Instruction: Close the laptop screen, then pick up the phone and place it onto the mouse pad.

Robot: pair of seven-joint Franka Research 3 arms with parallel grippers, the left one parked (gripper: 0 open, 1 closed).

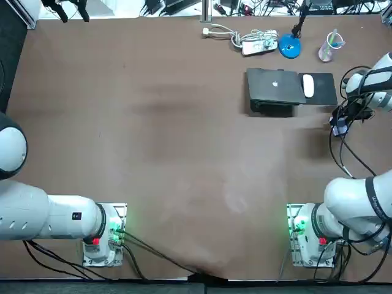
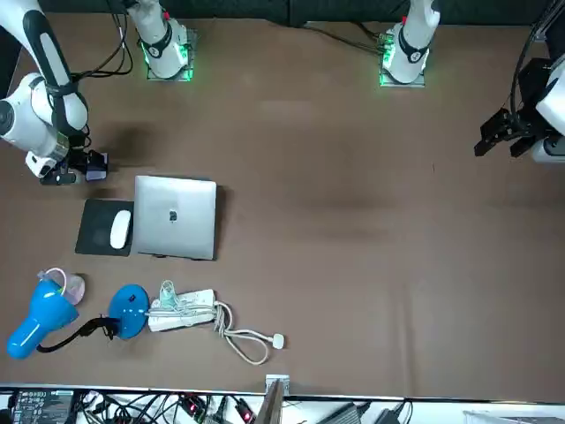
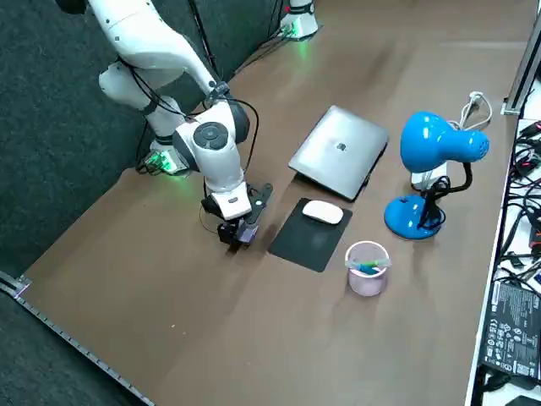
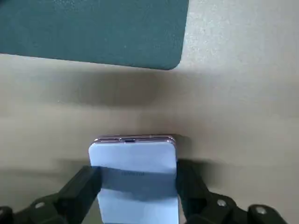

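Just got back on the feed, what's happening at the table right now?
The laptop is already closed. The right gripper is down low next to the mouse pad, with its fingers pressed against both long edges of the phone. I cannot tell whether the phone has left the table. Only the mouse sits on the mouse pad, so the phone is not yet placed there.

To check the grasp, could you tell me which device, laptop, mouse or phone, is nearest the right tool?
The phone: it sits between the right tool's fingers, while laptop and mouse lie farther off.
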